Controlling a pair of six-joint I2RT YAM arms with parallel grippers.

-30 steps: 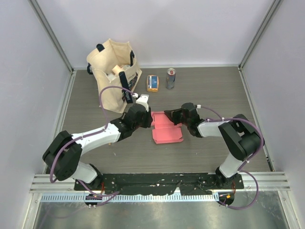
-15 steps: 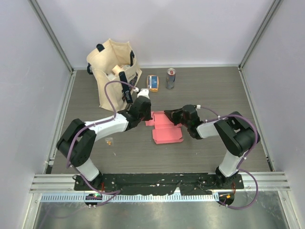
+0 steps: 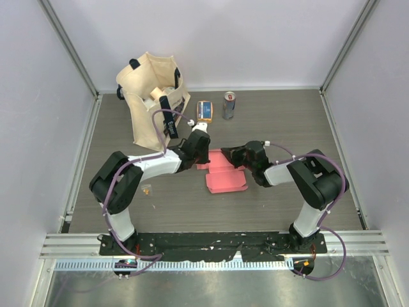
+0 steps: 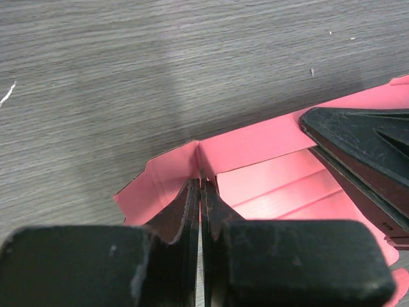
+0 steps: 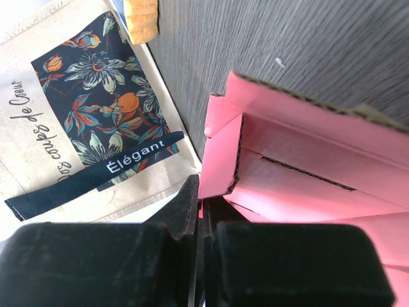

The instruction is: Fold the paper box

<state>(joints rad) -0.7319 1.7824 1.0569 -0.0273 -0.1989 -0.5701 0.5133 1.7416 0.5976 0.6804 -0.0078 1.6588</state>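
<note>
The left arm [image 3: 153, 165] and right arm [image 3: 284, 171] both lie low, elbows out, forearms angled inward so their wrists face each other, near but apart. The left claw [image 4: 200, 185] has its fingers pressed together on a thin wall of the paper box [image 4: 268, 173]; the right claw [image 5: 200, 201] pinches a flap edge likewise

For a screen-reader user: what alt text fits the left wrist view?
The left tool, fingers nearly closed, pinches a raised corner wall of the pink paper box on a grey wood-grain table. At right, the black right tool holds the box's edge.
</note>
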